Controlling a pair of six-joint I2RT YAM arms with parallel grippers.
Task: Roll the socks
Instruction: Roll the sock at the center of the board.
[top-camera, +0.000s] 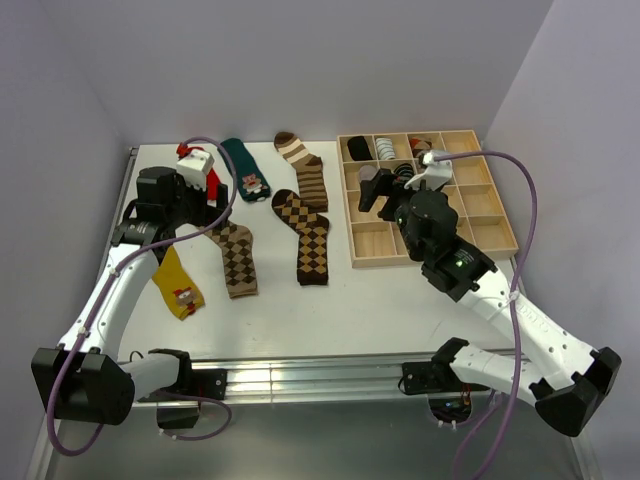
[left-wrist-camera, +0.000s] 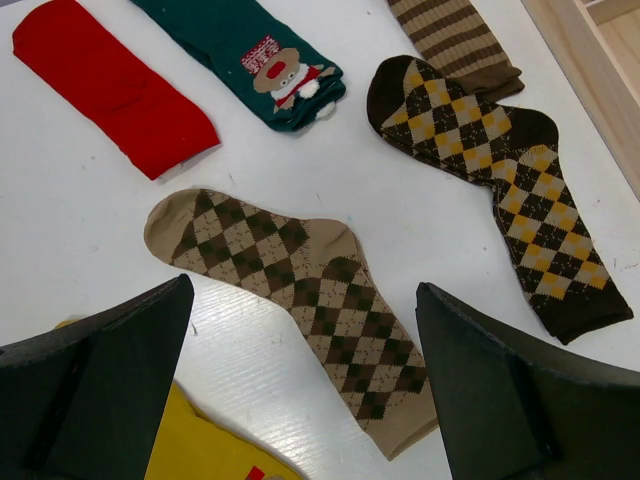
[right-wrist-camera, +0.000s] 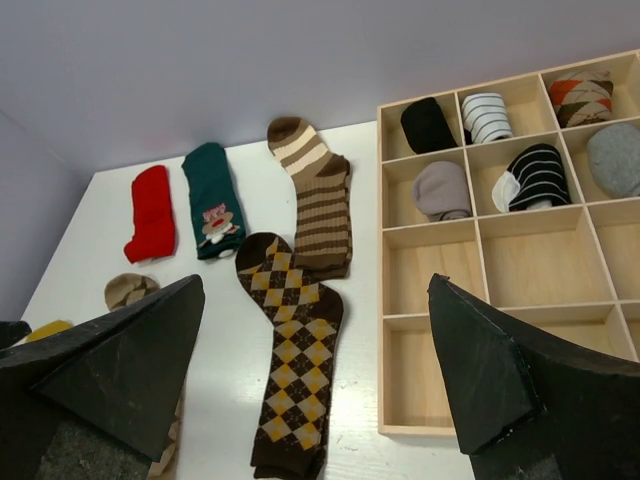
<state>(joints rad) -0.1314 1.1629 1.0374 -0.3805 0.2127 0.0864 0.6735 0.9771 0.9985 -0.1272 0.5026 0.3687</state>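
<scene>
Six socks are lying flat and unrolled on the table (top-camera: 350, 300): a red sock (left-wrist-camera: 115, 85), a teal sock (left-wrist-camera: 250, 50) with a cartoon figure, a striped sock (right-wrist-camera: 320, 205), a dark argyle sock (left-wrist-camera: 500, 180), a tan argyle sock (left-wrist-camera: 250, 250) and a yellow sock (top-camera: 180, 285). None of them is showing a fold or the start of a roll. The striped sock's cuff is lying just against the dark argyle sock; the others are lying apart.

To the right, a wooden tray (right-wrist-camera: 381, 330) is holding six rolled bundles in its far compartments, among them a black one (right-wrist-camera: 428, 125) and a grey one (right-wrist-camera: 441, 190). Its near compartments are sitting bare.

The left pincer (left-wrist-camera: 305, 285) is hanging wide open above the tan argyle sock, gripping nothing. The right pincer (right-wrist-camera: 316, 285) is likewise gaping wide in the air, over the tray's left compartments, and it too is carrying nothing.

Judging by this, the work on the six flat socks is not yet beginning. If the bundles in the tray are counting as finished, roughly half the job is looking done, and all six socks on the table are waiting to be rolled. The tan argyle sock is looking like the likeliest next one.
</scene>
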